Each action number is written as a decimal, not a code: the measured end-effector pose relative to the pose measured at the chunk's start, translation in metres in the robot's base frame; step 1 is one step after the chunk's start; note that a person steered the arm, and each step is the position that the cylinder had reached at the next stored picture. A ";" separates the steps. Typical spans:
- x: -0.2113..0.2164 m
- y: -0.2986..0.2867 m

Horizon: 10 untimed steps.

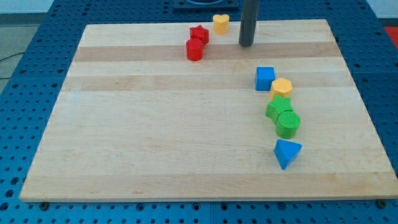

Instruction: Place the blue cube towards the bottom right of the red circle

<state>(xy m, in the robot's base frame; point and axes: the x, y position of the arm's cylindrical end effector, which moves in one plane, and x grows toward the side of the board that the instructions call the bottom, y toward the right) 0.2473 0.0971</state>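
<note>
— Well, where do you stand?

— My tip (247,45) rests near the table's (155,124) top edge, right of the red circle (194,50) and well apart from the blue cube (265,78), which lies below it, a little to the view's right. No contact yet; I judge this is the approach step.

— And your tool?

— It's a bare rod (no jaws to spread or pinch), touching nothing.

— What does the next move call for?

— Getting round to the cube's right side, then pushing it left and somewhat up, to stop lower right of the circle. The yellow hexagon (281,87) sits touching or nearly touching the cube's lower right corner, so I'd likely have to slip in without dragging it along.

— Anything else nearby?

— A red star (199,33) just above the circle, a yellow heart (220,23) beyond it, two green blocks (283,116) and a blue triangle (286,152) below the hexagon.

— The surroundings?

— Pale wood, on a blue perforated bench (37,43).
</note>
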 end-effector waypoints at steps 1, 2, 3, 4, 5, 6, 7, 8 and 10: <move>-0.005 0.060; -0.027 0.067; -0.044 0.067; -0.056 0.067; -0.056 0.064; -0.055 0.061; -0.055 0.059; -0.055 0.058; -0.055 0.056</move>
<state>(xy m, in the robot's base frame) 0.1919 0.1527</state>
